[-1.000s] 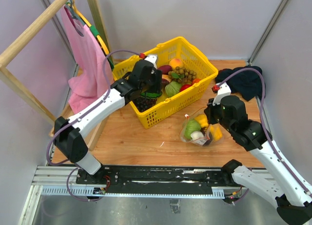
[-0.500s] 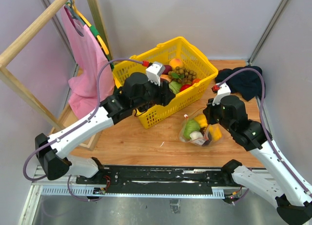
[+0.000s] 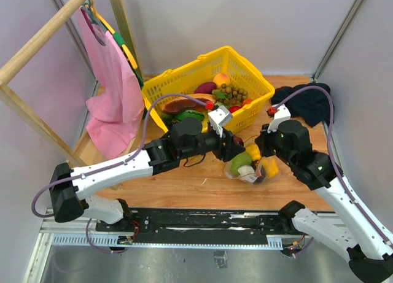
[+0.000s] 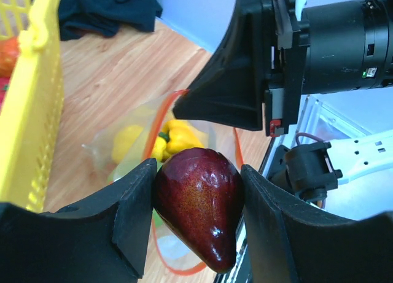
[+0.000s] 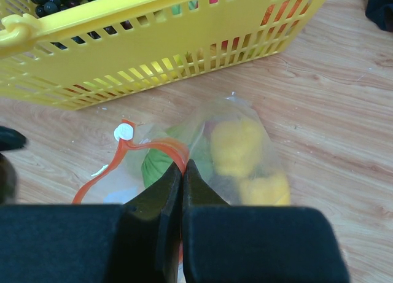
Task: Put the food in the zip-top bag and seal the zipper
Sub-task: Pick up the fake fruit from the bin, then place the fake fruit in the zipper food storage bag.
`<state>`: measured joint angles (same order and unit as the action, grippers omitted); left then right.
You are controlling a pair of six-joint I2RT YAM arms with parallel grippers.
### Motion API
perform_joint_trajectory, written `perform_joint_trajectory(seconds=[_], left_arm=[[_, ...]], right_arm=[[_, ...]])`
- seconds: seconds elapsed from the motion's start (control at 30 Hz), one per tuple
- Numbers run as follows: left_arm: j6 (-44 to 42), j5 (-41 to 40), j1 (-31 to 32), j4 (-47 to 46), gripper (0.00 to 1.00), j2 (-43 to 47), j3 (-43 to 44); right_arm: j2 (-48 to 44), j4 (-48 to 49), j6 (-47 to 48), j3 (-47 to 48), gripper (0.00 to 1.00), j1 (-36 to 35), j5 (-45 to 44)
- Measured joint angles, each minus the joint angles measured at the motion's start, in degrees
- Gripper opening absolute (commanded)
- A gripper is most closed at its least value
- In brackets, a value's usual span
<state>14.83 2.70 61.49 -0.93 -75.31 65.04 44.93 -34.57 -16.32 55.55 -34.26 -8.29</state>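
Note:
My left gripper [image 4: 196, 217] is shut on a dark red, pear-shaped piece of food [image 4: 199, 203] and holds it above the mouth of the zip-top bag [image 4: 132, 142]. In the top view the left gripper [image 3: 236, 149] sits just left of the bag [image 3: 252, 167]. My right gripper [image 5: 183, 170] is shut on the red-orange zipper [image 5: 156, 145] and holds the mouth up. Inside the bag lie a yellow bell pepper [image 5: 236, 145] and a green cabbage [image 5: 156, 166]. More food [image 3: 230, 94] lies in the yellow basket [image 3: 258, 74].
The yellow basket [image 5: 153, 68] stands directly behind the bag. A dark cloth [image 3: 307, 102] lies at the back right. A pink garment [image 3: 110, 80] hangs on a wooden rack [image 3: 37, 43] at the left. Grey walls close in the table.
My left arm has swung from the basket rightward and up to the bag, carrying the dark red fruit. The right arm and the bag have stayed put.

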Motion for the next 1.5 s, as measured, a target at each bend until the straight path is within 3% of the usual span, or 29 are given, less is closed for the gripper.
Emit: perform_joint_trajectory(seconds=[0.43, 0.7, 0.87, 1.13, 1.5], left_arm=[[-0.09, -0.13, 3.96, -9.35, 0.36, -13.90, -0.22], [-0.22, -1.64, 4.37, -9.27, 0.69, -18.51, -0.11], [-0.44, -1.73, 4.39, -9.27, 0.77, -18.45, 0.42], [-0.35, -1.77, 4.61, -7.74, 0.78, -16.96, 0.52], [3.69, -5.51, 4.70, 1.77, 0.75, -6.40, 0.46]], right_arm=[[-0.35, 0.00, -0.11, 0.00, 0.01, 0.00, 1.01], [-0.79, -0.02, -0.20, -0.02, 0.01, -0.02, 1.27], [-0.90, -0.02, -0.20, -0.02, 0.01, 0.00, 1.25], [-0.92, -0.02, -0.17, -0.02, 0.01, 0.00, 1.25], [-0.90, -0.02, -0.15, -0.02, 0.01, 0.00, 1.22]])
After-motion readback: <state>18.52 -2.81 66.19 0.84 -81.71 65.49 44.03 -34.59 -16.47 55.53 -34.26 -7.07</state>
